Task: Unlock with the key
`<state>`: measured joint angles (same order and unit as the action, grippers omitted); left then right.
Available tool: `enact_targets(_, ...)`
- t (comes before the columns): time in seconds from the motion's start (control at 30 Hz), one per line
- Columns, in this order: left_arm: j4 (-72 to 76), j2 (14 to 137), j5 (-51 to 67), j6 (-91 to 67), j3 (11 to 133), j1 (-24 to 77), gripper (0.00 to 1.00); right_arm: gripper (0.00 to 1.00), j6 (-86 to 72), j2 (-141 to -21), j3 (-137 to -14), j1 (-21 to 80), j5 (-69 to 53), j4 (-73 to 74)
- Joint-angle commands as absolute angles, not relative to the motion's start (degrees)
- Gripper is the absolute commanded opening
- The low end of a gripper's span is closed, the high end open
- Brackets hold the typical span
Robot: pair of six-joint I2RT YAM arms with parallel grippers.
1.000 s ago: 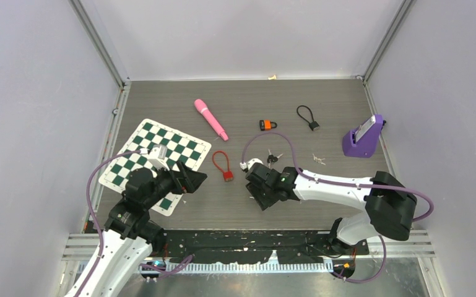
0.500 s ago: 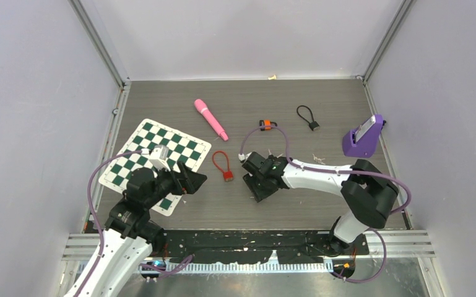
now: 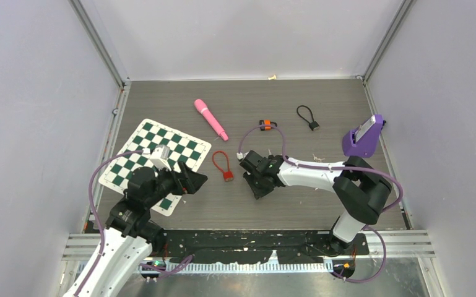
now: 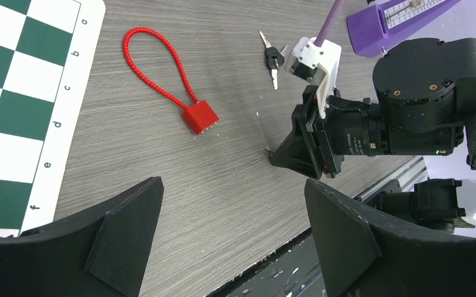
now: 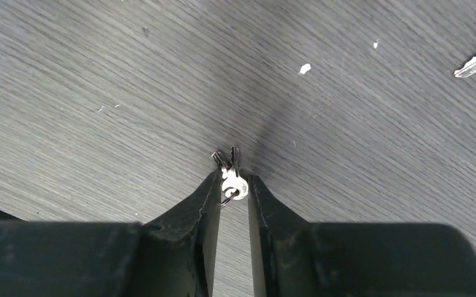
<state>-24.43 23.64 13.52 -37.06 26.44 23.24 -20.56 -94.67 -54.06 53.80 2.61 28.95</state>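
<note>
Black right fingers (image 5: 186, 235) nearly together, pinching silver key ring (image 5: 233, 184), left fingers (image 4: 124, 229) spread wide, holding nothing

Letters a–f on chessboard (image 4: 18, 93) border

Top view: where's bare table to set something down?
Bare: the table's far strip between pink wand and back wall; the near patch between red cable lock and front edge. Crowded: centre, where the right claw, shut on a key ring, sits by red cable lock and loose keys.
</note>
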Motion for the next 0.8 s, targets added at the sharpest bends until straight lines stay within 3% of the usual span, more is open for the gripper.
enact_targets(0.0, -22.6, 24.4, 15.5, -37.0, 26.7, 23.5, 0.88, 0.24, -21.2, -96.9, -52.1, 54.3, 3.1, 29.3)
enact_targets(0.17, -20.3, 25.6, 18.1, -38.7, 26.1, 23.5, 0.87, 0.06, -19.8, -93.6, -50.8, 55.0, 3.4, 26.8)
enact_targets(0.77, -5.1, 33.8, 25.9, -49.4, 24.4, 26.4, 0.85, 0.05, -9.1, -69.2, -44.2, 57.6, 5.0, 5.5)
